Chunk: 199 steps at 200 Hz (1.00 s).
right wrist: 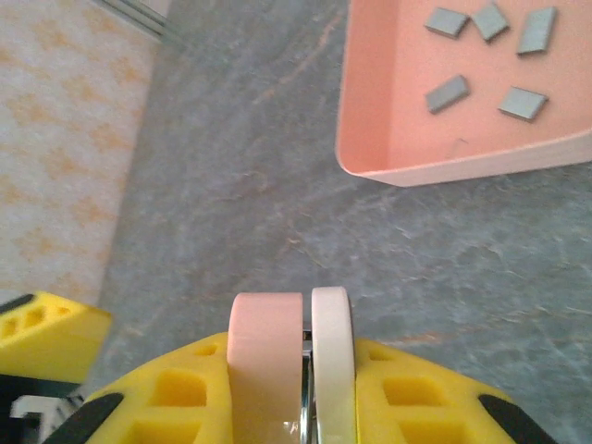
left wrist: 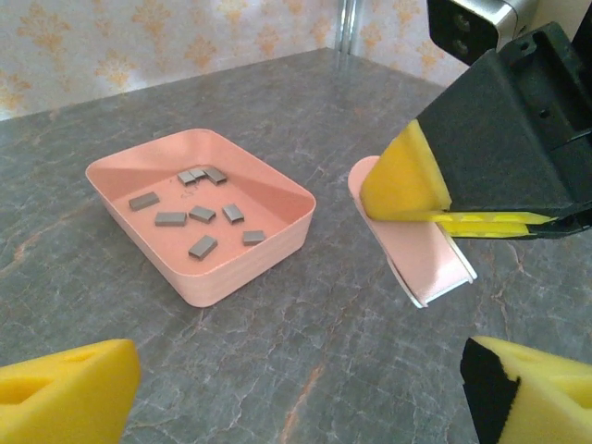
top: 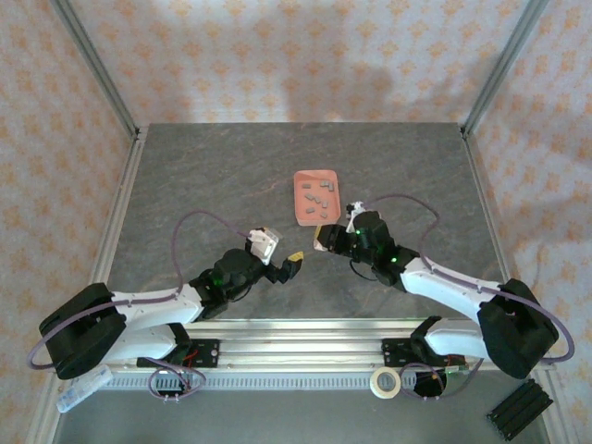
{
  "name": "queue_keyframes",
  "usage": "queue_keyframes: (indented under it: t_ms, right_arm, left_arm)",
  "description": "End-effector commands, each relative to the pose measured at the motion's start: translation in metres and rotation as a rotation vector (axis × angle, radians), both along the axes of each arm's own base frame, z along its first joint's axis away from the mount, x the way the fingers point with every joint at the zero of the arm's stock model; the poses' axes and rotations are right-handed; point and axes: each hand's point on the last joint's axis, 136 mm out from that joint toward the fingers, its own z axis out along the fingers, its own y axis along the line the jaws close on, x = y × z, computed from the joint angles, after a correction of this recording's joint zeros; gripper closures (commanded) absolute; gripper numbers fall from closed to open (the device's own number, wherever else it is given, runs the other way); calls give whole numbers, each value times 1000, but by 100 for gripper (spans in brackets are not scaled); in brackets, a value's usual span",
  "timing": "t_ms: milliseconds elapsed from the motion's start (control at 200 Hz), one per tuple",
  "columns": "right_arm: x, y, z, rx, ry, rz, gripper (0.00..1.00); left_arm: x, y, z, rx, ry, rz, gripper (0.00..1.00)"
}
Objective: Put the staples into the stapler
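One stapler (right wrist: pixel 268 356), pink and white, pinched between the yellow pads of the right gripper (top: pixel 324 239), near the tray (left wrist: pixel 245 277). Nine staples (left wrist: pixel 202 215) loose in that tray. Jaws of the left gripper (top: pixel 294 266) wide apart, empty, facing the stapler.

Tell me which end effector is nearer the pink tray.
Right. The right end effector, shut on the stapler, sits just on the near side of the tray; the left end effector, open, hangs farther off on that same side.
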Motion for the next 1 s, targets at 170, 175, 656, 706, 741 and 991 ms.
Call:
queue_keyframes:
  t_ms: [170,175,656,706,741,991]
  right_arm:
    - [1,18,25,114,-74,-2,79]
    - [1,19,25,115,-74,-1,79]
    - [-3,24,35,175,-89,-1,79]
    - [-4,25,36,182,-91,2,79]
    - [-4,25,37,186,-94,2,79]
    - [-6,29,39,209,-95,13,79]
  left_arm:
    - [-3,-6,10,-48,-29,-22,11]
    - [-3,-6,11,-49,-29,-22,11]
    - [3,-6,7,-69,-35,8,14]
    - [3,-6,7,-69,-36,12,15]
    - [4,-6,7,-69,-38,14,15]
    - [4,-8,4,-56,-41,12,16]
